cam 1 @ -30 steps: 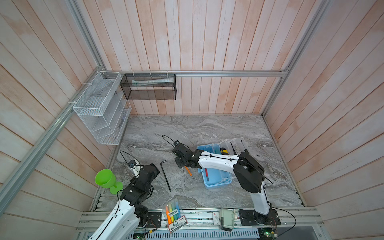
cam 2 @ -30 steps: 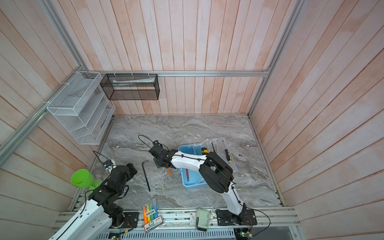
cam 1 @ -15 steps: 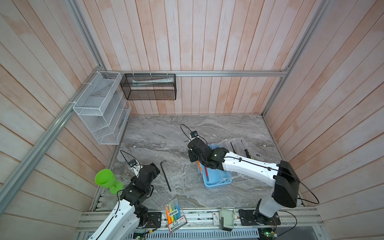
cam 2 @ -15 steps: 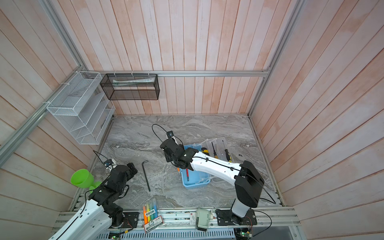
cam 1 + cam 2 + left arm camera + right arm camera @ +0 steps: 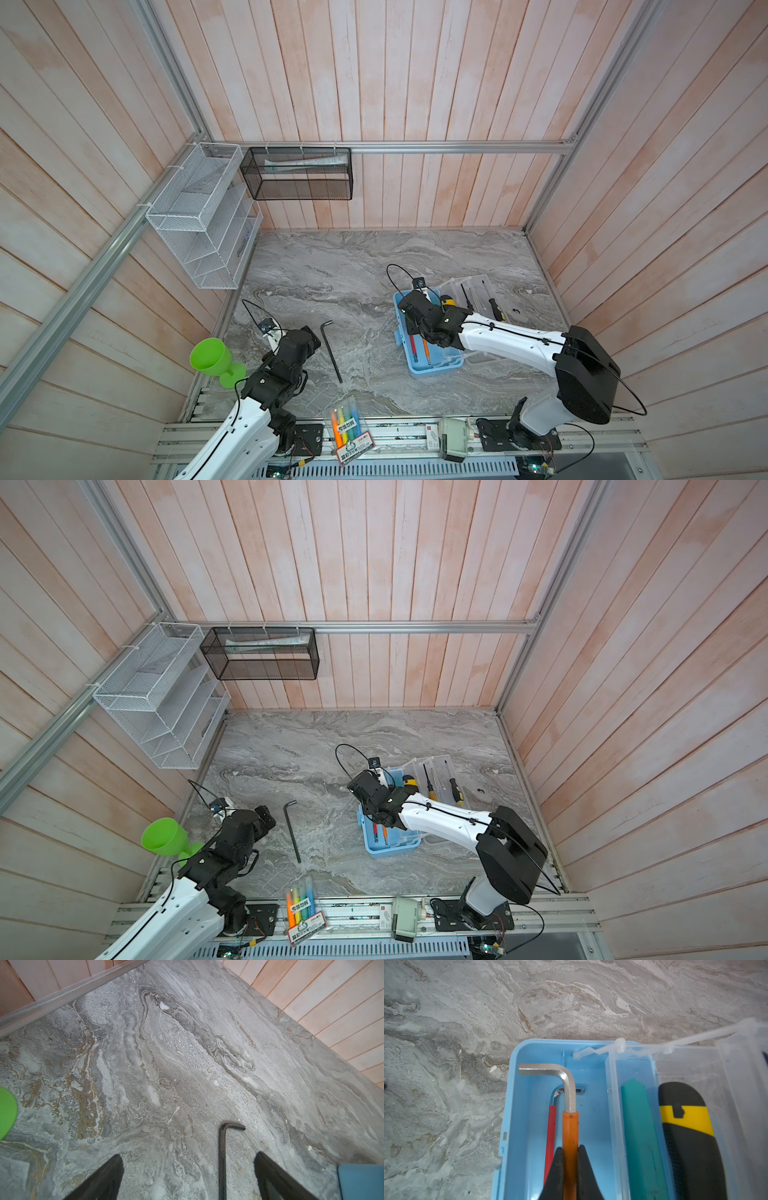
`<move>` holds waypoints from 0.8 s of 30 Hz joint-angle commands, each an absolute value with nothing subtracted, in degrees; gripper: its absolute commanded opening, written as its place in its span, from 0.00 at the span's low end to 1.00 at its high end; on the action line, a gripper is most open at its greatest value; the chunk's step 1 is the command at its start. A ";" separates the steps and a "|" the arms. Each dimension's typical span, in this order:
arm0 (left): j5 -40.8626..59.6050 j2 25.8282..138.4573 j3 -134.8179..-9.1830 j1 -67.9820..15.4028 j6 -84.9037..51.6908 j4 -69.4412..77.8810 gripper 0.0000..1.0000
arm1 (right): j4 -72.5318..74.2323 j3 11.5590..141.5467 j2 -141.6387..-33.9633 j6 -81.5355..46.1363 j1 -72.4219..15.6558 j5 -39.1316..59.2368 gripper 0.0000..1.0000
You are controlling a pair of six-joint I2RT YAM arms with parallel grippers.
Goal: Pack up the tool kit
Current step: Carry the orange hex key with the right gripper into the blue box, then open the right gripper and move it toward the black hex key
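Surface: grey marble-look table (image 5: 332,270), lots of pale veins and some brownish streaks close up.
Room: pinkish wood-plank walls on three sides with aluminium rails along them. A white mesh rack (image 5: 199,216) hangs on the left wall and a black mesh basket (image 5: 297,174) on the back one.
Odd bits: a green cup (image 5: 208,359) sits at the table's left edge by the left arm. A highlighter pack (image 5: 349,428) lies on the front rail.
Case: light blue (image 5: 432,365), open, right of centre on the table, its long side running front to back.
Lid: clear (image 5: 478,286), flopped open on the case's right side. A couple of screwdrivers (image 5: 455,789) lie on it, one with a black and yellow handle.
Inside the case: a red hex key (image 5: 552,1126) lies flat in the left compartment. Next to that, seen through clear plastic, are a teal handle (image 5: 637,1126) and a fat black-yellow handle (image 5: 685,1126).
Right gripper: (image 5: 570,1148) pinched tight on the orange hex key (image 5: 570,1126), gripping the orange sleeve. The bare silver bend points toward the case's far end, right over the red one. Can't tell if it's touching the bottom.
Left gripper: (image 5: 188,1155) fingers spread wide, holding nothing, low over the table near the front left.
Black hex key: (image 5: 331,353) flat on the table, well apart from the case. In the left wrist view its shaft runs between the open fingers without touching either.
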State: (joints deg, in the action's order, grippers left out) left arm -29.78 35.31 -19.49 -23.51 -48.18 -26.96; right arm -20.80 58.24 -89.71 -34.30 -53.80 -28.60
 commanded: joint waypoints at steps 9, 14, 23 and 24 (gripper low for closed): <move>-29.01 35.45 -18.58 -23.20 -47.20 -25.93 1.00 | -18.37 59.85 -97.68 -34.90 -52.96 -30.57 0.00; -28.92 35.76 -18.60 -23.20 -47.11 -25.80 1.00 | -16.07 59.47 -99.60 -33.87 -51.64 -28.65 0.00; -28.92 36.04 -18.69 -23.17 -47.11 -25.76 1.00 | -14.15 59.99 -102.54 -33.22 -50.89 -26.89 0.00; -28.92 36.05 -18.66 -23.20 -47.11 -25.75 1.00 | -14.24 60.10 -102.73 -33.22 -50.89 -26.81 0.00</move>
